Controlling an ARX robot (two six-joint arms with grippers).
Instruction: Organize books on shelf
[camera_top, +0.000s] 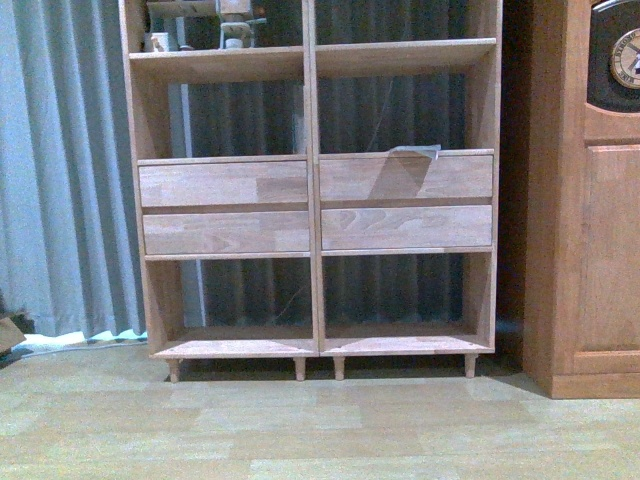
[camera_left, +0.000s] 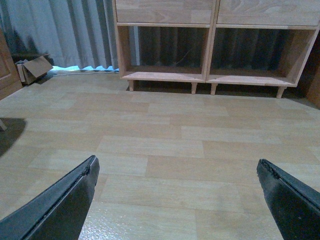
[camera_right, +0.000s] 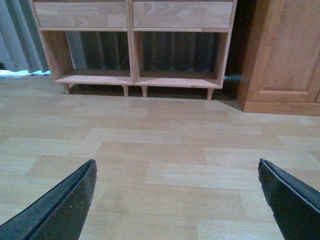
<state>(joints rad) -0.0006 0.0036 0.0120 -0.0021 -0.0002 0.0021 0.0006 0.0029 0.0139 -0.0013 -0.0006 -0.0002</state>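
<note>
The light wooden shelf (camera_top: 312, 250) stands ahead on short peg legs, with four drawer fronts across its middle. A thin pale sheet-like thing with a teal edge (camera_top: 418, 151) lies on the ledge above the right drawers; I cannot tell whether it is one of the books. No other book shows. My left gripper (camera_left: 176, 162) hangs open over bare floor, well short of the shelf (camera_left: 205, 76). My right gripper (camera_right: 176, 162) is open too, nothing between its fingers, facing the shelf (camera_right: 132, 80). Neither arm shows in the front view.
A darker brown panelled cabinet (camera_top: 590, 250) stands right of the shelf, also seen in the right wrist view (camera_right: 280, 50). Small pale objects (camera_top: 232, 20) sit in the upper left compartment. A cardboard box (camera_left: 32, 67) lies by the grey curtain (camera_top: 60, 170).
</note>
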